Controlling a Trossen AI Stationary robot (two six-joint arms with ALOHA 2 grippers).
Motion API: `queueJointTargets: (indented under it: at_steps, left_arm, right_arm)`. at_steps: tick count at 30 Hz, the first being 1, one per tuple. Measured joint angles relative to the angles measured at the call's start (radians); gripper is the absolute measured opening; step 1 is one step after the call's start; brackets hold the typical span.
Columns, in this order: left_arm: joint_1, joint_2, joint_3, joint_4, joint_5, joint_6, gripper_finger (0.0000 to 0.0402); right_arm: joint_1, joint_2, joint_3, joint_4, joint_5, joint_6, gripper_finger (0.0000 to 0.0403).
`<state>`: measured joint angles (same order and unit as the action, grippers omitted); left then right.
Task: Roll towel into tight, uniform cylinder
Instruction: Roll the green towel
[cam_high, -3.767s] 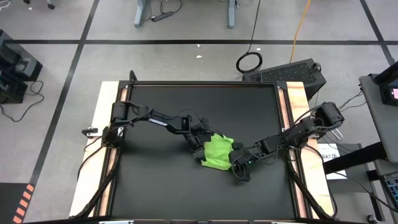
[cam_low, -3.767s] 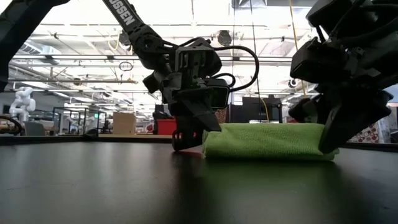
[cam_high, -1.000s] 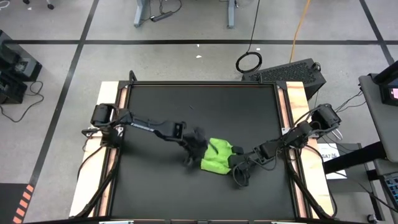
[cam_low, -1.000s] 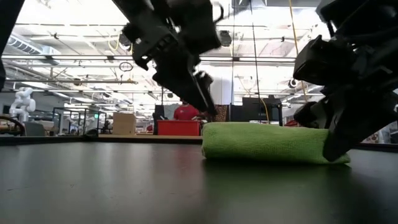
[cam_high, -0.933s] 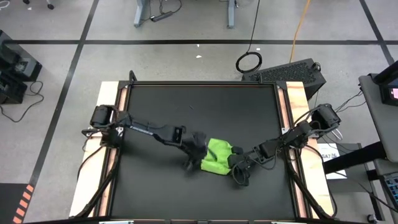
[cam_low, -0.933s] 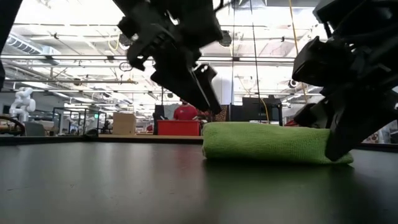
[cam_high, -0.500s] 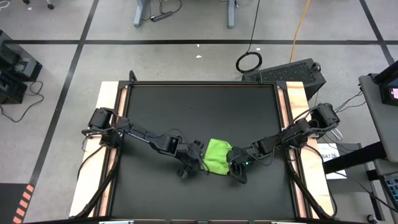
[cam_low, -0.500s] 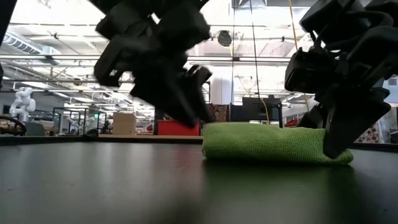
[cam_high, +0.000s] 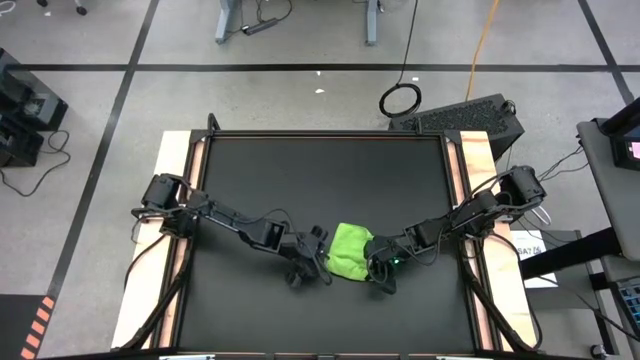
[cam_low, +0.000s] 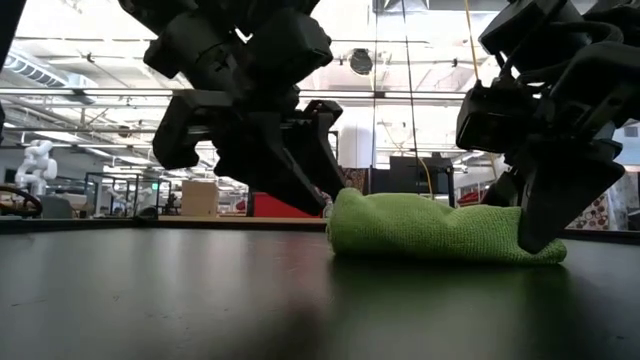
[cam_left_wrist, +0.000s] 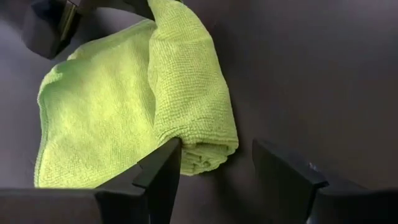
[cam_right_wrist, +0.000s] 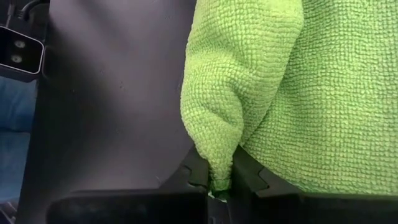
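The lime-green towel (cam_high: 348, 250) lies partly rolled on the black table (cam_high: 300, 170), a thick roll (cam_left_wrist: 193, 93) beside a flat part (cam_left_wrist: 93, 118). My left gripper (cam_high: 320, 256) is low at the towel's left end, open, with its fingers on either side of the roll's end (cam_left_wrist: 208, 155). My right gripper (cam_high: 378, 264) is at the towel's right end, shut on it. The low view shows the towel (cam_low: 430, 230) between both grippers. My left gripper comes slanting down from the table's left. One finger (cam_left_wrist: 163, 167) meets the towel beside the roll's end; the other (cam_left_wrist: 280, 174) stands apart from it. The towel rests on the table, its left end (cam_low: 350, 205) humped up. My right gripper pinches a folded bit of the towel's edge (cam_right_wrist: 214, 163) between its two fingers at the towel's right end. It comes slanting down from the table's right. The towel (cam_right_wrist: 280, 81) lies on the table beyond the fingers.
Black tabletop stretches on all sides of the towel, with wooden strips (cam_high: 170, 190) along the left and right edges. Cables and a dark case (cam_high: 470, 118) lie on the floor beyond the far right corner.
My left gripper has come down and toward the table's near edge, from above the towel's left side to its left end at table height. The towel's left end has humped up against it; the right end has stayed where it was.
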<state>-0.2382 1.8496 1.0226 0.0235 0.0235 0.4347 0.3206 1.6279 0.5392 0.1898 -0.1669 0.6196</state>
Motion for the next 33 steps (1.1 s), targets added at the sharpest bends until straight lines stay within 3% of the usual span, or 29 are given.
queueJointTargets:
  at_steps: [11, 18, 23, 30, 33]
  left_arm:
    - [-0.001, -0.031, 0.0, -0.104, -0.01, -0.035, 0.0205]
    - [-0.014, -0.114, 0.002, -0.058, -0.032, 0.005, 0.0205]
    - [-0.015, -0.041, 0.0, -0.039, 0.005, 0.043, 0.0205]
    - [-0.019, 0.002, 0.0, 0.061, -0.053, 0.079, 0.0205]
    - [-0.016, 0.003, 0.001, 0.036, -0.025, 0.105, 0.0205]
  right_arm:
    - [-0.001, 0.0, 0.0, 0.001, 0.002, 0.021, 0.0013]
    - [-0.001, 0.0, 0.001, 0.006, 0.003, 0.017, 0.0013]
    - [-0.001, 0.0, 0.001, 0.01, 0.003, 0.017, 0.0013]
    - [-0.001, 0.0, 0.0, 0.019, 0.005, 0.033, 0.0013]
    - [-0.001, 0.0, 0.001, 0.02, 0.005, 0.034, 0.0013]
